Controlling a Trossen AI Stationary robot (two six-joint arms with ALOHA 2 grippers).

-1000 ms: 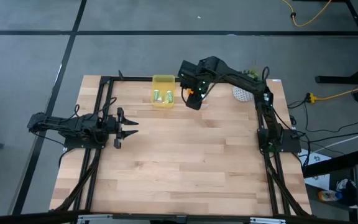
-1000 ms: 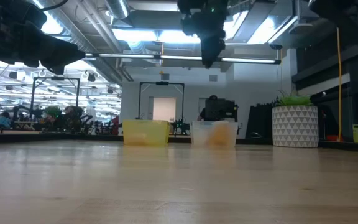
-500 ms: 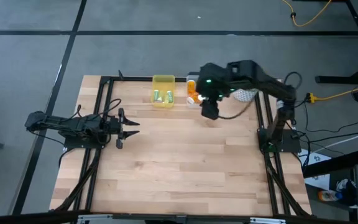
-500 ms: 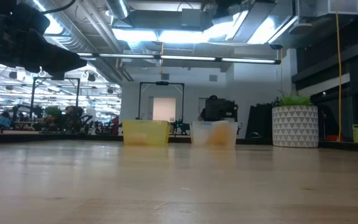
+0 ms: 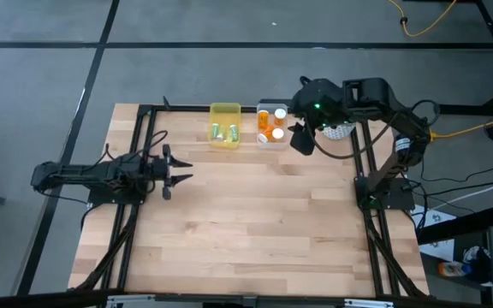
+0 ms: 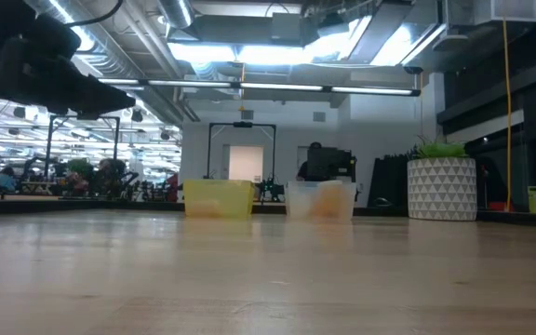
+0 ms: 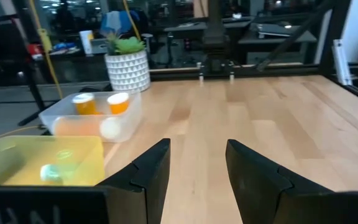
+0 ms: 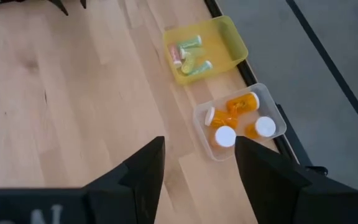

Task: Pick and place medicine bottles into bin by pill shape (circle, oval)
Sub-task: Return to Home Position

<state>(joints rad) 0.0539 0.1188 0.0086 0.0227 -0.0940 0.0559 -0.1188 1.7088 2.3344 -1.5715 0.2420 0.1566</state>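
Several orange bottles with white caps [image 8: 241, 118] lie and stand in a clear bin [image 5: 271, 125] at the table's far edge; they also show in the left wrist view [image 7: 98, 107]. Slimmer green and pale bottles [image 8: 188, 53] lie in a yellow bin [image 5: 224, 125] to its left. My right gripper [image 5: 303, 139] is open and empty, raised just right of the clear bin. My left gripper [image 5: 176, 172] is open and empty at the table's left, pointing right.
A white-potted green plant [image 5: 338, 128] stands at the far right, close behind my right arm; it also shows in the low view [image 6: 442, 186]. Black frame rails [image 5: 140, 162] run along the table's left and right sides. Bare wood fills the middle and near side.
My right gripper has swung from over the clear bin toward the table's right edge, uncovering the bin and its orange bottles, and has risen out of the low view. My left arm has barely moved.
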